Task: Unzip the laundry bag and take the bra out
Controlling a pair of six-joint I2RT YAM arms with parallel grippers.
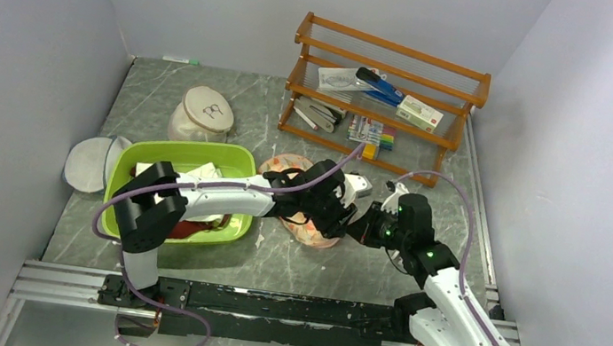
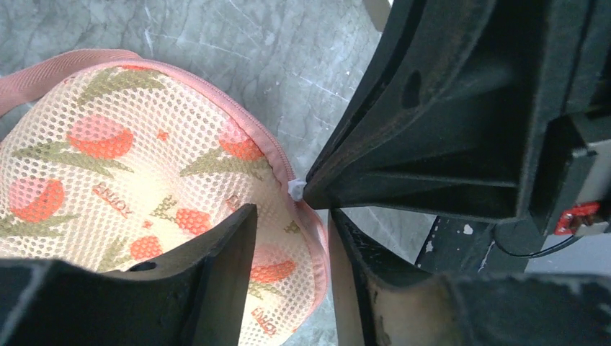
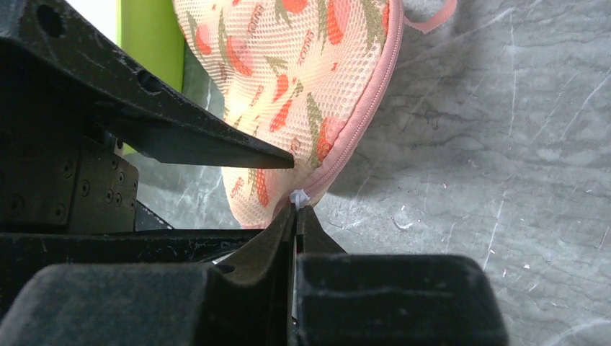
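left gripper [image 2: 292, 215]: part open, one finger over the bag [image 2: 108, 166], the other just off its rim, nothing clearly clamped | right gripper [image 3: 297, 213]: closed tight on the white zip pull [image 3: 297, 196] | bag: flat on table [image 3: 504, 144], under left gripper, rim at right gripper's tips | basin [image 3: 151, 36]: just left of bag
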